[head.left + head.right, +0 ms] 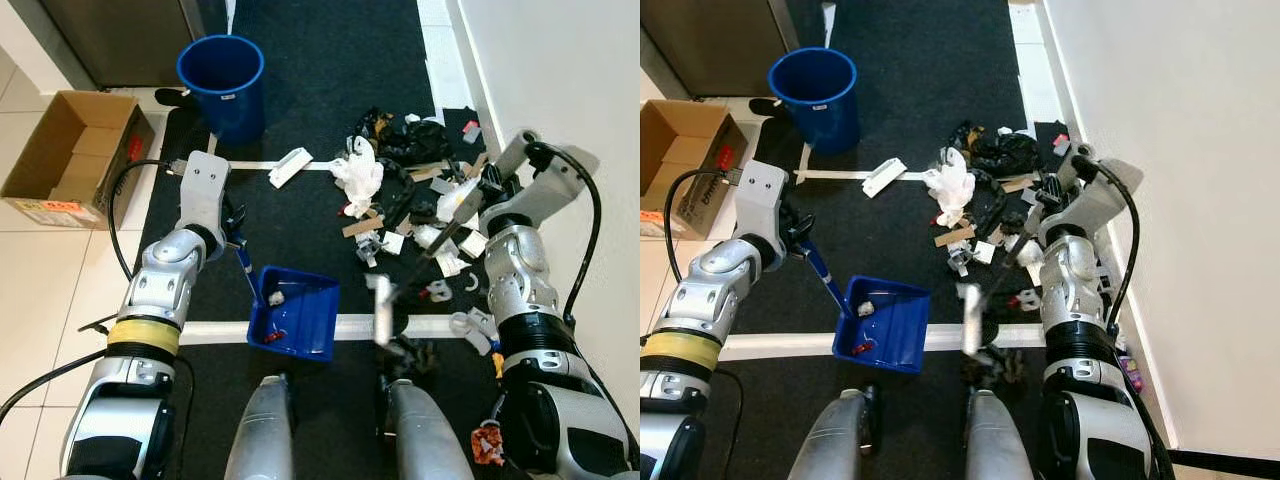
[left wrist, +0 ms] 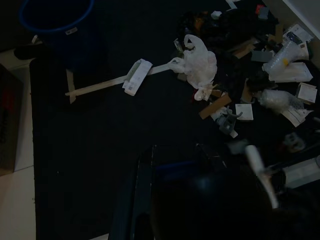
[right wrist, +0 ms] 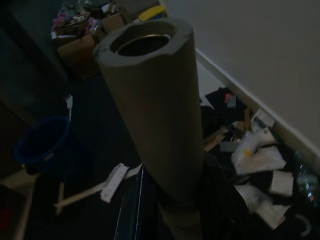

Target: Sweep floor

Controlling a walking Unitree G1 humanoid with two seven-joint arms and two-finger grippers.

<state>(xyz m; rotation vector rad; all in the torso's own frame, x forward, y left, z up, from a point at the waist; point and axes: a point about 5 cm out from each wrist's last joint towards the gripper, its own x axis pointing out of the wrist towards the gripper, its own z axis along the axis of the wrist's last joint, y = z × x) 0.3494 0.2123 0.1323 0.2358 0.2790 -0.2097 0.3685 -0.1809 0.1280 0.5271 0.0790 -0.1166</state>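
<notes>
1. Blue plastic marks the two receivers: the dustpan (image 1: 297,314) lies on the dark mat (image 1: 320,90) near the middle of the head view, and the blue bucket (image 1: 222,82) stands well apart at about 11 o'clock from it.
2. The left pincer (image 1: 236,232) is closed around the dustpan's handle (image 1: 246,268), with the pan's mouth facing toward 3 o'clock. A few scraps already lie inside the pan.
3. The right pincer (image 1: 478,192) grips the broom handle (image 3: 160,130), which runs down toward 7 o'clock to the broom head (image 1: 383,310), just beside the pan's right edge.
4. The litter pile (image 1: 420,190) of paper, card strips, a white plastic bag (image 1: 360,172) and dark scraps spreads at 1 to 3 o'clock of the pan, against the white wall (image 1: 560,80). One white box (image 1: 290,166) lies apart at 12 o'clock.
5. A cardboard box (image 1: 70,150) sits on the tiles at 10 o'clock.
6. Judged step: drawing rubbish into the pan, with most still unswept. The next move calls for reaching the broom head beyond the nearest scraps and pulling them toward 9 o'clock while the pan stays flat.
</notes>
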